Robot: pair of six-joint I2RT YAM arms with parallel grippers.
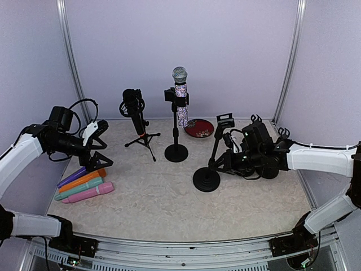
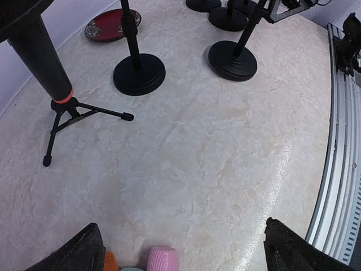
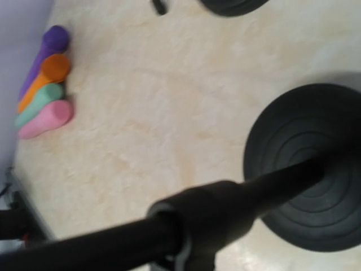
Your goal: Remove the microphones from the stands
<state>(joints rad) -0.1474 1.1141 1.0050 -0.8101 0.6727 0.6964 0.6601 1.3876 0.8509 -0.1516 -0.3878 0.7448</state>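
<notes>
The microphone (image 1: pixel 181 108), silver-headed with a patterned body, stands upright in the clip of the centre stand (image 1: pixel 176 151), and only the top camera shows it. The wrist views catch no more than that stand's round base and lower pole. Left of the centre stand a black microphone (image 1: pixel 134 109) sits on a tripod (image 1: pixel 144 139); the left wrist view adds an orange ring where it meets the tripod's legs. Just behind and to the right of the centre stand lies a red plate (image 1: pixel 198 128). In front and to the right is a tilted stand (image 1: pixel 206 179), its pole leaning and the clip at its top empty. The right gripper (image 1: pixel 228 161) is closed on that pole low down. From above its jaws are lost among dark parts, and in its own wrist view the blurred pole fills the foreground with the ribbed round base beyond. The left gripper (image 1: pixel 103 145) hangs well to the left of the centre stand with nothing in it. Its wrist view shows both fingers (image 2: pixel 84 253) spread wide apart over the table (image 1: pixel 169 209). Below it, four coloured cylinders (image 1: pixel 84 185) lie side by side: purple, orange, teal, pink. The right wrist view shows all four rounded ends, while the left wrist view catches only their tips.
</notes>
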